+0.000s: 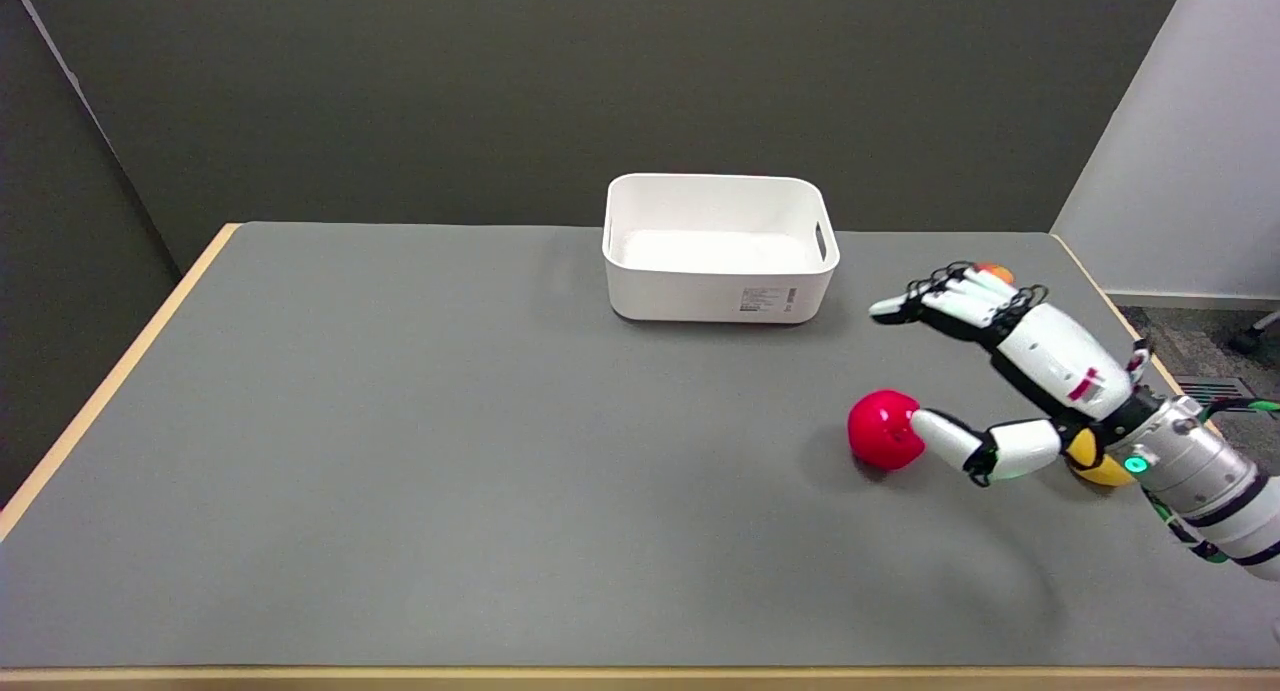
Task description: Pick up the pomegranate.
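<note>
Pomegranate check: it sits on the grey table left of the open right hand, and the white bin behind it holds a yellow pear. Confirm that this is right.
Not quite. In the head view the white bin shows nothing inside; the yellow pear lies on the grey table, mostly hidden behind the right hand's wrist. The rest holds: the pomegranate sits on the table left of the right hand, whose fingers are spread and hold nothing.

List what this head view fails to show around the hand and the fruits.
- Red-orange fruit: only a sliver shows behind the right hand.
- Yellow fruit: mostly covered by the wrist.
- Whether the thumb touches the pomegranate: cannot be told from above.
- Label on the white bin: print too small to read.
</note>
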`<action>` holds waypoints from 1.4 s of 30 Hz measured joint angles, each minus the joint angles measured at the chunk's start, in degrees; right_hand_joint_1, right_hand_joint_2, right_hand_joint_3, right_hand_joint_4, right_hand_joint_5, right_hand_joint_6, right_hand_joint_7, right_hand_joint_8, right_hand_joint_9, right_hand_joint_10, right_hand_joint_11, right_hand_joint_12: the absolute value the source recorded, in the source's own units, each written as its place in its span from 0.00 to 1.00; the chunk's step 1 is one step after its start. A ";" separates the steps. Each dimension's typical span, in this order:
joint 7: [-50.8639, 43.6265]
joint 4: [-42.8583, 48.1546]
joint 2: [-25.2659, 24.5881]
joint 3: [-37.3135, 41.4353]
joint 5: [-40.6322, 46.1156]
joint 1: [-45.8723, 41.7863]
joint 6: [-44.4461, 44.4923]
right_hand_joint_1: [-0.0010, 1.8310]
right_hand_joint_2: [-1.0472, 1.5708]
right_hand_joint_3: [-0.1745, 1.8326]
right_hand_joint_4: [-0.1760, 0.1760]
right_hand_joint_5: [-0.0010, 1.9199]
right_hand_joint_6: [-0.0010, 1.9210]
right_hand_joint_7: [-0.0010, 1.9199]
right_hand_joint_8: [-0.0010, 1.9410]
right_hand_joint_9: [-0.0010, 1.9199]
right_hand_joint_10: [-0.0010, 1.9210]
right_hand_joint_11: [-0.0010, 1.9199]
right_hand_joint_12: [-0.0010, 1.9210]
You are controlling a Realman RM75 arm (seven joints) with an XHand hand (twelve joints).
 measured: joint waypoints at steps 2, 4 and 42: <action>-0.20 0.12 0.00 -0.62 -0.65 0.28 -0.72 0.18 0.63 0.56 0.77 0.16 0.32 0.23 0.27 0.15 0.42 0.08 0.66; -0.31 0.16 0.09 -1.33 -1.35 0.64 -1.59 0.18 0.63 0.56 0.77 0.16 0.32 0.23 0.27 0.15 0.42 0.08 0.67; 0.54 -5.89 0.47 -6.89 -9.32 6.62 -7.94 0.19 0.63 0.56 0.77 0.15 0.31 0.22 0.26 0.14 0.41 0.07 0.65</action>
